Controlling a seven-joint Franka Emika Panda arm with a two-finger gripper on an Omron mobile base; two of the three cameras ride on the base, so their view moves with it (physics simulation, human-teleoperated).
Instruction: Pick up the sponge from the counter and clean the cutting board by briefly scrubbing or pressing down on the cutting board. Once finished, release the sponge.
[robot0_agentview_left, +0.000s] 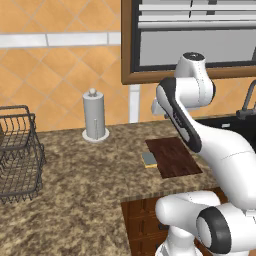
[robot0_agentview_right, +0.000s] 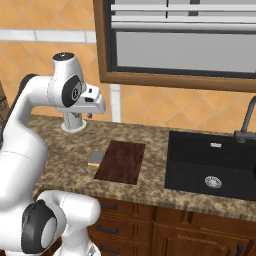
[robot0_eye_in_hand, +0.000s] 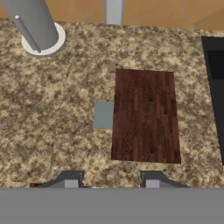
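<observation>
- Gripper is held high above the counter, jaws apart and empty.
- Sponge is seen touching the cutting board, near the counter's front edge.

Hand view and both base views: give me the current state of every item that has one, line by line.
sponge: flat on the counter, against the cutting board's left edge, not gripped.
cutting board: flat on the counter, bare.
end effector: open, raised above the counter, holding nothing.
paper towel holder: upright.
wire basket: upright; contents unclear.
sink: looks dry; contents unclear.
</observation>
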